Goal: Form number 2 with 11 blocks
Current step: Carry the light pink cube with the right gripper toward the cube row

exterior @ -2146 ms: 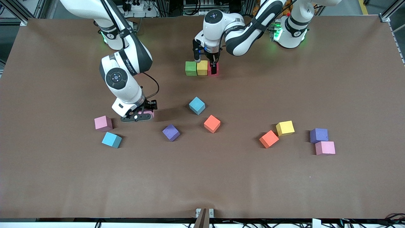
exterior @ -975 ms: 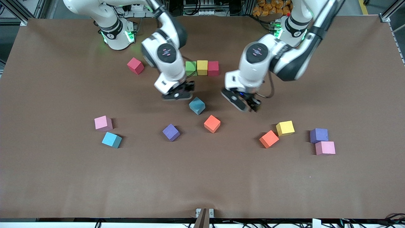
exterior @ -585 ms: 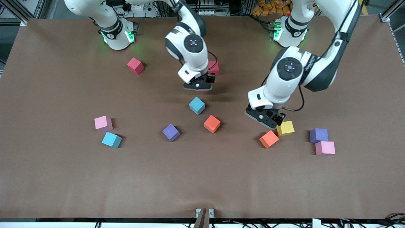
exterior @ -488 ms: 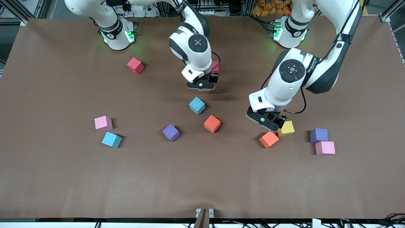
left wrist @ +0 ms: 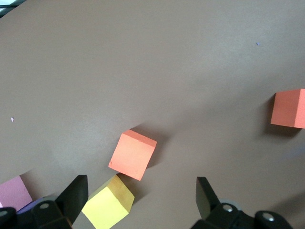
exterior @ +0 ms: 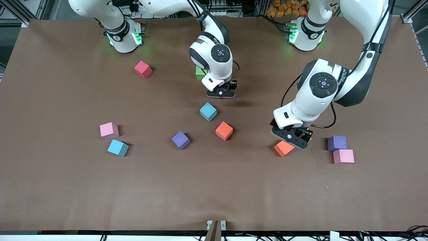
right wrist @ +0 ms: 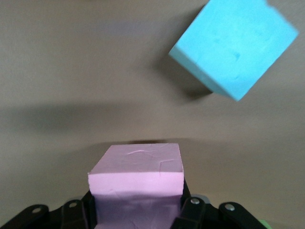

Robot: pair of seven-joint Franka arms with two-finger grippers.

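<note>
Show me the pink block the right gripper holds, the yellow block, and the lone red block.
pink block [right wrist: 138, 167]: right wrist view, top face.
yellow block [left wrist: 107, 207]: left wrist view, top face.
red block [exterior: 143, 69]: front view, top face.

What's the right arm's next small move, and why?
Probably lower the right claw to set its pink block down below the row's red end. It is shut on the block, above the table near the green block. The open left claw is over the yellow block.
</note>
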